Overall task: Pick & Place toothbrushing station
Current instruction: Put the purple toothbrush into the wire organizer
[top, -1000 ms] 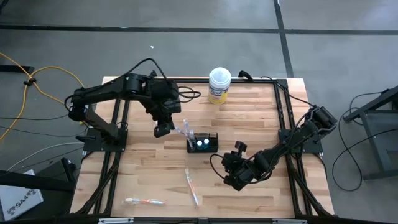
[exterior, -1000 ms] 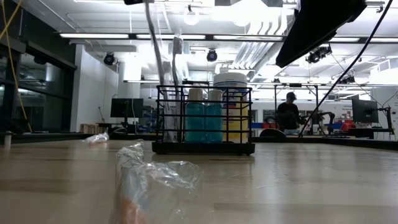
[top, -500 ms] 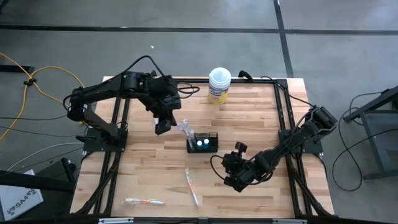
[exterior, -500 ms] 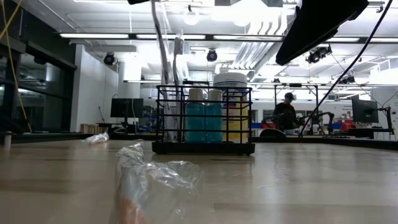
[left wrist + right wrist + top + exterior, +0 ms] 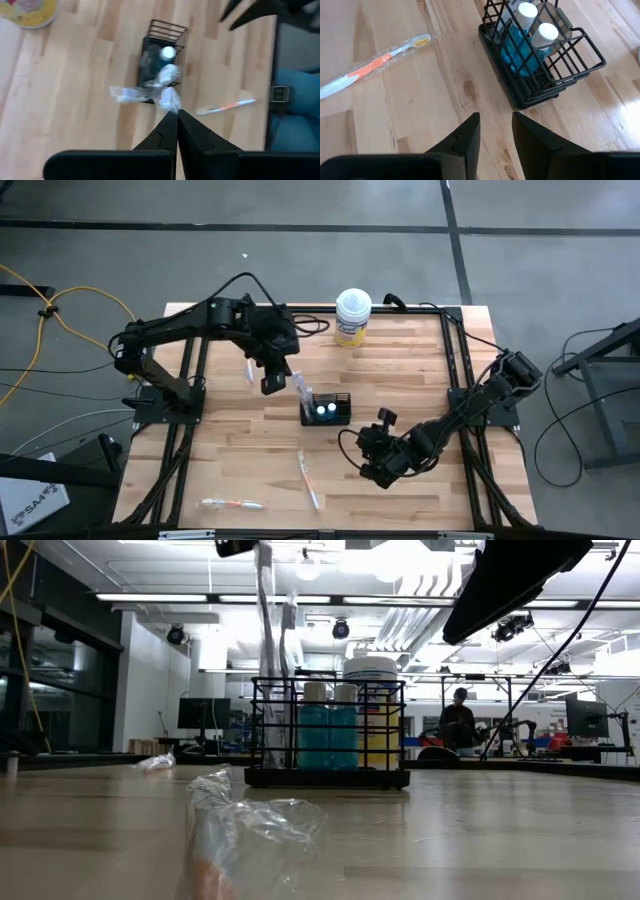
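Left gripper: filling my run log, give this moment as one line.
left gripper: shut on wrapped toothbrush | above holder | right gripper: open, waiting

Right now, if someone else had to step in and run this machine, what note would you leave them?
Left gripper: shut on a wrapped toothbrush, hanging above the black mesh holder.
Right gripper: open, empty, low beside the holder.
Done: two teal tubes stand in the holder.
Left: lower this toothbrush in, then collect three wrapped toothbrushes lying on the table. The yellow tub stays out.

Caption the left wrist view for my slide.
Left gripper, shut on a wrapped toothbrush, hangs above the wire holder.
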`<state>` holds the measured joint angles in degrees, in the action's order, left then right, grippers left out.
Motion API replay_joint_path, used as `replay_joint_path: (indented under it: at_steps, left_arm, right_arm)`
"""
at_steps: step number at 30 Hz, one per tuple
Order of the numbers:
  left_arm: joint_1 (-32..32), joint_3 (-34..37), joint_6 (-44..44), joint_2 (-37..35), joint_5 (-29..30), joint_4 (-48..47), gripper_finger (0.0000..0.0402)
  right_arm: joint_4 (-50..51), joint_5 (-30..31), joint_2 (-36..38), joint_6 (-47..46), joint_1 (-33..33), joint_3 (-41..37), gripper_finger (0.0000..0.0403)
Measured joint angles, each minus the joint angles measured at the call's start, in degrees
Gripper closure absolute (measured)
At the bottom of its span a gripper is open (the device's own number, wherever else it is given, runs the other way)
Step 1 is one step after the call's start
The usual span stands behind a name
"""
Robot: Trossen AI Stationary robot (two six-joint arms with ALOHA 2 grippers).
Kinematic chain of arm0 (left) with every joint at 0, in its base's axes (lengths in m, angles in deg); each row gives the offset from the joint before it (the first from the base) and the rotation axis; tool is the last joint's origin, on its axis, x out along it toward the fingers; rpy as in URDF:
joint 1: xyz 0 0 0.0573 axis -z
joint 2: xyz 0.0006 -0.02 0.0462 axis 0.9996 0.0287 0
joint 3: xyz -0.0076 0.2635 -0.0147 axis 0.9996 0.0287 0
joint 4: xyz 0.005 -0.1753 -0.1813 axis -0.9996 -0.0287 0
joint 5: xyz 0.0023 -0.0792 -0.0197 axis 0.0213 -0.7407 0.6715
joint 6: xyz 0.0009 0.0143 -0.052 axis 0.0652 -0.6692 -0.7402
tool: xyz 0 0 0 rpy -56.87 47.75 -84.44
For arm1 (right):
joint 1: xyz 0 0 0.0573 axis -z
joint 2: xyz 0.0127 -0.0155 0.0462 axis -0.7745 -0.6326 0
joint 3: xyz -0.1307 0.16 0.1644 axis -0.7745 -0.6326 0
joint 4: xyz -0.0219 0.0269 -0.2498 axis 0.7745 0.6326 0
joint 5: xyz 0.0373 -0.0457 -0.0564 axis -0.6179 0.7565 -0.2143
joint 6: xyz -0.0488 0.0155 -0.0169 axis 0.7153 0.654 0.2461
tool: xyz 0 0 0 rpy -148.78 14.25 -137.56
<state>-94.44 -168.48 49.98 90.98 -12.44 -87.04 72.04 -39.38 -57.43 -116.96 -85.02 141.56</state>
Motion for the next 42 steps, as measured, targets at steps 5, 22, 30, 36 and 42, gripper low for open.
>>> replay_joint_path:
  at_steps: [5,22,30,36,42]
  left_arm:
    - [0.7,0.0,1.8,1.7,4.5,0.5,0.0402]
    - [5.4,1.4,-1.7,2.0,4.1,-0.2,0.0402]
    - [5.7,3.8,-3.2,2.0,4.1,0.2,0.0402]
    - [3.4,3.8,-3.3,2.0,4.1,0.2,0.0402]
    - [0.0,4.0,-3.1,3.0,1.2,0.1,0.0402]
  right_arm:
    - [-0.1,0.0,0.0,-0.1,-0.6,0.0,0.0298]
    - [-0.1,0.0,0.0,-1.9,-1.7,0.0,0.0298]
    - [-0.1,0.0,0.0,-1.9,-1.7,0.0,0.0298]
    - [-0.1,0.0,0.0,-1.9,-1.7,0.0,0.0298]
    - [-0.1,0.0,0.0,-1.9,-1.7,0.0,0.0298]
